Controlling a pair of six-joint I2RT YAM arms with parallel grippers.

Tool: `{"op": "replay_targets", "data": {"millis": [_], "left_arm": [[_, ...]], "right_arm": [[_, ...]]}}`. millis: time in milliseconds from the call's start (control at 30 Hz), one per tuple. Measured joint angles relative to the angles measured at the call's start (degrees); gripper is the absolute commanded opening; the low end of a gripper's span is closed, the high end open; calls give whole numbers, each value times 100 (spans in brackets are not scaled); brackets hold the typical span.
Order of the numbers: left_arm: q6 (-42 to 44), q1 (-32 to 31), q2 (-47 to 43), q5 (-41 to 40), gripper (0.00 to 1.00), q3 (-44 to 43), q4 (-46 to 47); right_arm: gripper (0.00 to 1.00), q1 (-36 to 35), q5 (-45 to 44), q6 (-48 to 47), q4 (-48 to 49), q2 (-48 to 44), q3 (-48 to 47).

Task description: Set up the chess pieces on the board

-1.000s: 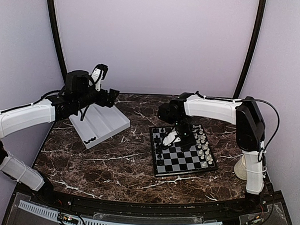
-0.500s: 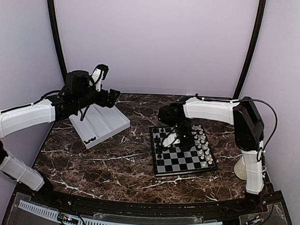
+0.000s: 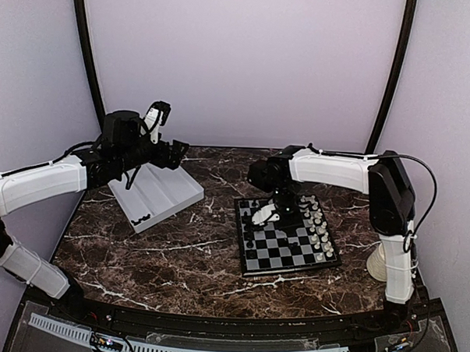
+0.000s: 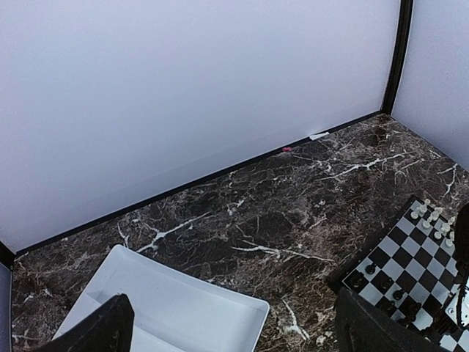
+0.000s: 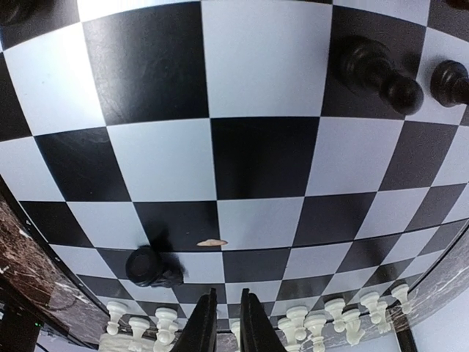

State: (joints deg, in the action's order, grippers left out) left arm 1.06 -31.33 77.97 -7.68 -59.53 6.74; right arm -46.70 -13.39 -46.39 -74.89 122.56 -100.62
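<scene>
Right gripper (image 5: 229,323) hovers over the board (image 5: 256,169), fingers a sliver apart, empty — black chess piece (image 5: 150,267) just left. Left gripper (image 4: 234,326) gapes wide — white tray (image 4: 183,304) on the table below.

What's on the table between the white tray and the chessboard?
Nothing: only bare marble tabletop lies between the white tray and the chessboard, as the top view shows; the left wrist view agrees.
</scene>
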Motion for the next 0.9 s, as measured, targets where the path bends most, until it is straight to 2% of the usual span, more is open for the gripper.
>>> {"op": "replay_targets", "data": {"millis": [200, 333, 433, 633, 767, 900], "left_arm": [[15, 0, 13, 516, 86, 0, 0], [-17, -9, 234, 1187, 77, -142, -63], [-39, -144, 575, 1556, 75, -461, -273], [-179, -1123, 1580, 1663, 64, -1810, -1307], [-431, -1735, 2428, 1696, 58, -2761, -1956], [-564, -2273, 3383, 1679, 55, -3751, -2599]], "right_arm": [[21, 398, 693, 72, 293, -494, 216], [22, 999, 1635, 37, 651, -1303, 684], [22, 1458, 2271, -7, 977, -1989, 1261], [30, 2402, 3314, 297, 1880, -2929, 2181], [37, 3032, 3467, 852, 2721, -3576, 2730], [39, 3576, 3451, 1508, 3436, -4157, 3016]]}}
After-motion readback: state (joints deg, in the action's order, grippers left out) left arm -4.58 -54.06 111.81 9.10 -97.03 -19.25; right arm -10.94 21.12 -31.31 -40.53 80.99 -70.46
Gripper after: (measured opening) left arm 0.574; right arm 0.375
